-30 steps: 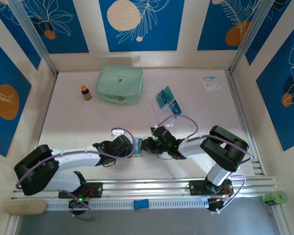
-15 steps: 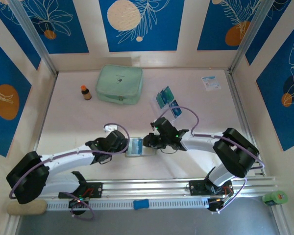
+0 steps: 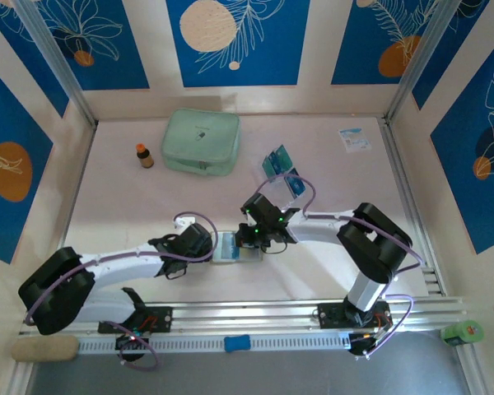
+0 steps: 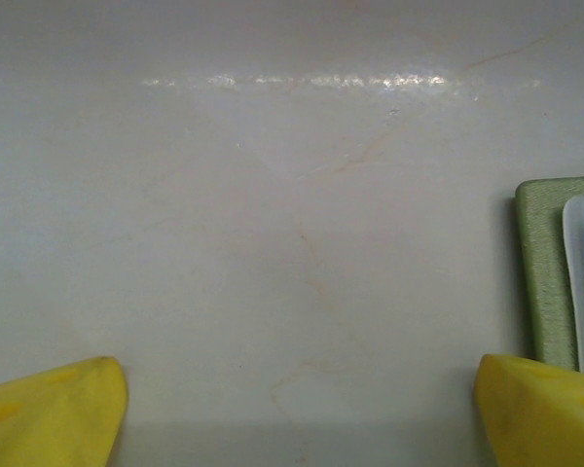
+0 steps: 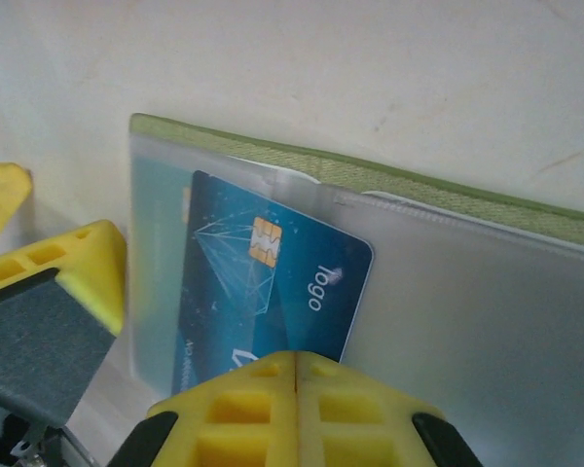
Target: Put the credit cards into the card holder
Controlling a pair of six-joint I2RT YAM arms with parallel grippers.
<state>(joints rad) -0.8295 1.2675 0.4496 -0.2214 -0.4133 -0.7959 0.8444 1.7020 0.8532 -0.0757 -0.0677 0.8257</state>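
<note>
marbled cream bench (image 3: 148, 206), smooth and faintly glossy, stands inside pale walls with blue leaf-print panels (image 3: 239, 41). the olive fabric card holder (image 3: 227, 247) lies open at lower centre, a glossy blue chip card (image 5: 273, 282) partly under its frosted plastic sleeve (image 5: 467, 292), with loose credit cards (image 3: 278, 169) further up. the right gripper (image 5: 295, 375) is pressed together at that card's near edge, and the left gripper (image 4: 292, 409) is spread wide beside the holder.

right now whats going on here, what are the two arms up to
The right fingers are shut at the near end of a blue card, seemingly nudging it; the card lies partly under the clear sleeve of the open green card holder. The left fingers hang open just beside the holder, gripping nothing. More cards wait farther back on the table.
</note>
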